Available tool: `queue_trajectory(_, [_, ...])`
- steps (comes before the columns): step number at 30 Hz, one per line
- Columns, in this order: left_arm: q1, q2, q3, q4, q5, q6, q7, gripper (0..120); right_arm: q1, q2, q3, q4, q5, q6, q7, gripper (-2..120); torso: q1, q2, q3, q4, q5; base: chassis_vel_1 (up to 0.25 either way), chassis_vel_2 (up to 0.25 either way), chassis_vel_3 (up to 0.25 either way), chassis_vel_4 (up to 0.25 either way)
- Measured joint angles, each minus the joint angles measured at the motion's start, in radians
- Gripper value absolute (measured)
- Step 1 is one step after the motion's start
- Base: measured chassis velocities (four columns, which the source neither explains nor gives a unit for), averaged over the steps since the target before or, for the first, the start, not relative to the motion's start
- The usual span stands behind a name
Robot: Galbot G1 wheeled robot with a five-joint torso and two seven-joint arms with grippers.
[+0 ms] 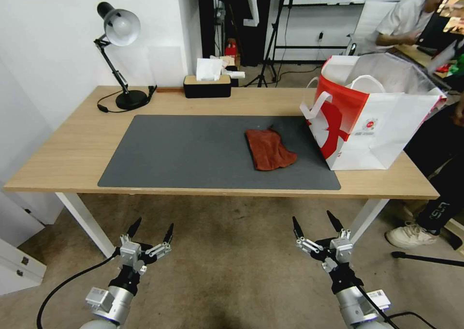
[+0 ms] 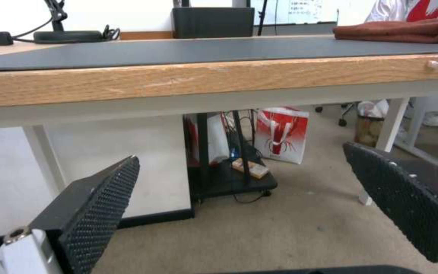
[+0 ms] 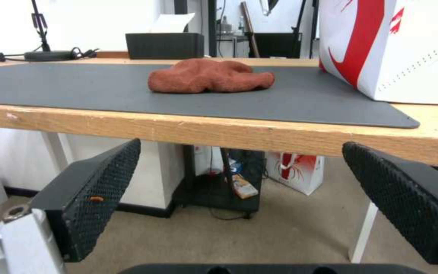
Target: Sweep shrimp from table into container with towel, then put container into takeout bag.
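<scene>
The rust-red towel [image 1: 268, 148] lies rumpled on the dark grey mat [image 1: 193, 155], right of centre; it also appears as the towel [image 3: 209, 76] and the towel [image 2: 401, 30] in the wrist views. The takeout bag [image 1: 372, 121] stands open at the mat's right end, white with a red side panel; the bag [image 3: 396, 45] is near the towel. The shrimp and the container are out of view. My left gripper [image 1: 151, 232] and right gripper [image 1: 314, 225] hang open below the table's front edge, both empty, seen also as left gripper [image 2: 239, 213] and right gripper [image 3: 239, 198].
A black desk lamp [image 1: 118, 53] and a black tissue box [image 1: 208, 84] stand along the table's back edge. The wooden table edge [image 3: 219, 133] is just above both grippers. A person stands beside the table's right end, with a shoe [image 1: 411, 234] on the floor.
</scene>
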Motion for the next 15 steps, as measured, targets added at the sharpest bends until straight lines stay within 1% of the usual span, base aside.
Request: queue_trajectory(15, [0.000,0.001,0.001,0.000,-0.001,0.001,0.000,100,0.000,0.000,-0.001,-0.001,0.000,0.000,0.000,100,0.000,0.000,0.000,0.0000,0.0000,0.000,0.000,0.000,0.000])
